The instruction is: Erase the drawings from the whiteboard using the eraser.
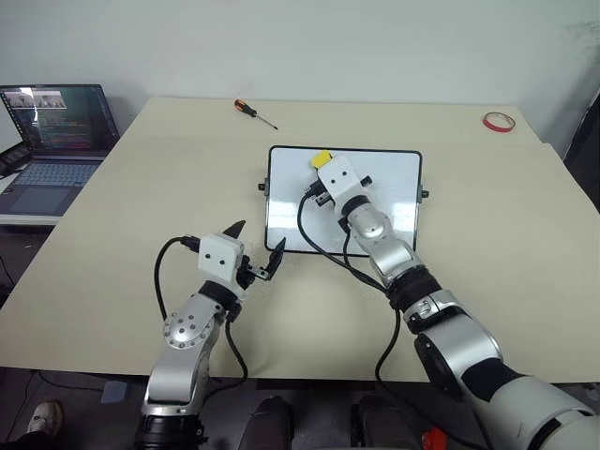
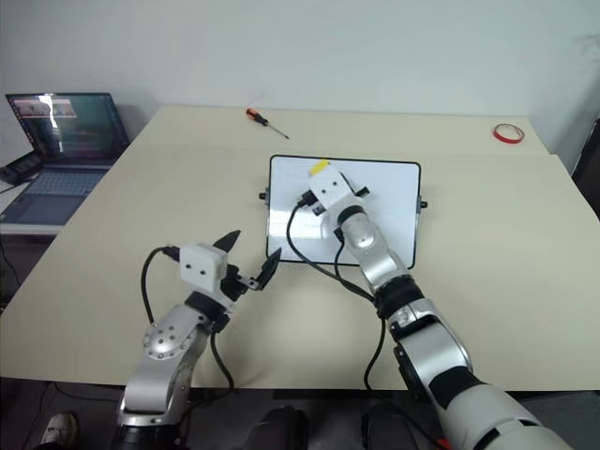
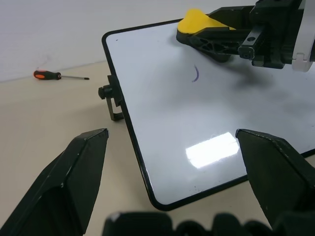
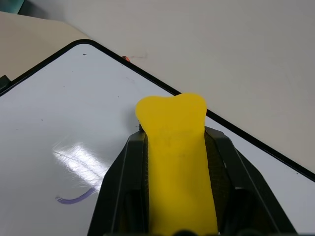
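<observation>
Left end effector (image 1: 255,247) nearest, fingers apart, empty, hovering over tabletop (image 1: 112,244) just off whiteboard (image 1: 394,202) near corner. Right end effector (image 4: 172,147) clamped on eraser (image 1: 322,159), at board's far edge. One blue stroke (image 3: 196,73) left nearby.

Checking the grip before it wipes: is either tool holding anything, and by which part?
The right tool holds the eraser by its long sides, the yellow end sticking out over the whiteboard. The left tool is open and holds nothing.
</observation>
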Controlling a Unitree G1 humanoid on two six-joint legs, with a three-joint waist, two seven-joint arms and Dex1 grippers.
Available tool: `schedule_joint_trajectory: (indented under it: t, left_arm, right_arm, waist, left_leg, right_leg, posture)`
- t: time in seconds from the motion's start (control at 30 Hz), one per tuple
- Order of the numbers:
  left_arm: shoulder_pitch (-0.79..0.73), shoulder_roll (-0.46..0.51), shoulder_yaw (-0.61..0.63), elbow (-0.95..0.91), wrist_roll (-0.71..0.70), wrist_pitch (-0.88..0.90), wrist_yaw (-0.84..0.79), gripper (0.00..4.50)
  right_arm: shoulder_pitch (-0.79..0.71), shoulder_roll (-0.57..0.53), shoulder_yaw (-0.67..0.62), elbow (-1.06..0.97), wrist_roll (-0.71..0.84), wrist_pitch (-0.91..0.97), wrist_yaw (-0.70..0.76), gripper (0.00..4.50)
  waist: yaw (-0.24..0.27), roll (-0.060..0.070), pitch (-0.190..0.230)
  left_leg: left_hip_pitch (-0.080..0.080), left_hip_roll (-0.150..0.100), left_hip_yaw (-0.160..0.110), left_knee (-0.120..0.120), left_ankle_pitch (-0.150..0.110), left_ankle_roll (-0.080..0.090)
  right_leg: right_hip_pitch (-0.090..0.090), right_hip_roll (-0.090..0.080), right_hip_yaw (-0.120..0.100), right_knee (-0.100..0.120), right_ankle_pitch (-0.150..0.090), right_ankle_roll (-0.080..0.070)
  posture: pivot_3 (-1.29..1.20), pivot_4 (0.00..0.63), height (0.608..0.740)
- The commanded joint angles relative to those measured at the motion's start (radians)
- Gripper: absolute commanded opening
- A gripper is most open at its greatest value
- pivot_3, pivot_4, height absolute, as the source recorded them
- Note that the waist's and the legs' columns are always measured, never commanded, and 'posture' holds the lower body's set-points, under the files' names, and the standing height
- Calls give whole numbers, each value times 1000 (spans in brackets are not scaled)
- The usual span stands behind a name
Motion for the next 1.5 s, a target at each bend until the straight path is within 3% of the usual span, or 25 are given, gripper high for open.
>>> schedule_joint_trajectory:
  t: [0.03,0.17,0.37,0.83,0.97,1.13,1.2,1.3,1.5]
  left_arm:
    - [-3,4,7,-26,-12,-18,0,4500]
    - [7,5,14,-35,-11,-17,5,4500]
    - [22,6,20,-46,-11,-16,9,4500]
    - [0,4,8,-35,-10,-18,-1,4500]
    - [5,3,0,-45,-14,-12,-11,4500]
    - [-7,13,-7,-44,-30,-11,-40,4500]
    - [-21,21,-6,-36,-45,-9,-64,4500]
    - [-71,54,-16,-9,-102,2,-153,4500]
    - [-180,97,-75,52,-181,34,-322,4500]
  right_arm:
    - [53,22,14,4,34,56,121,1203]
    - [102,34,83,-38,14,90,266,1203]
    - [124,30,94,-81,8,151,316,1203]
    - [71,-8,-17,-59,12,98,59,1203]
    - [188,-55,-9,-319,50,146,178,1203]
    - [364,-130,-37,-727,130,350,303,1203]
    - [424,-164,-57,-866,148,438,325,1203]
    - [551,-247,-131,-1139,177,628,352,1203]
    - [657,-298,-274,-1412,201,904,319,1203]
  waist:
    - [-4,0,0]
    - [-22,0,-1]
    - [-27,1,-1]
    - [-4,1,0]
    - [5,1,0]
    - [3,2,0]
    - [2,2,0]
    - [3,2,1]
    - [1,3,1]
  left_leg:
    - [0,0,0,0,0,0]
    - [1,1,1,-1,0,0]
    - [2,1,1,-1,0,0]
    - [11,0,-4,0,2,1]
    - [9,0,-6,-2,2,0]
    - [-4,0,-9,-4,1,0]
    - [-13,0,-9,-3,2,-2]
    - [-16,0,-10,-4,2,-1]
    - [-15,0,-10,-4,1,0]
  right_leg:
    - [0,0,0,0,0,0]
    - [0,0,1,0,0,0]
    - [0,1,1,0,0,0]
    - [12,0,0,-4,1,-1]
    - [13,0,-1,-8,1,-1]
    - [6,-1,-4,-16,1,-1]
    - [-4,-1,-4,-15,1,-1]
    - [-6,-1,-5,-16,1,-1]
    - [-5,0,-5,-16,1,-1]
  posture:
    - [0,150,740]
    - [0,150,740]
    - [0,150,740]
    - [0,150,740]
    - [0,150,740]
    - [0,150,740]
    - [0,150,740]
    - [0,150,740]
    - [0,150,740]
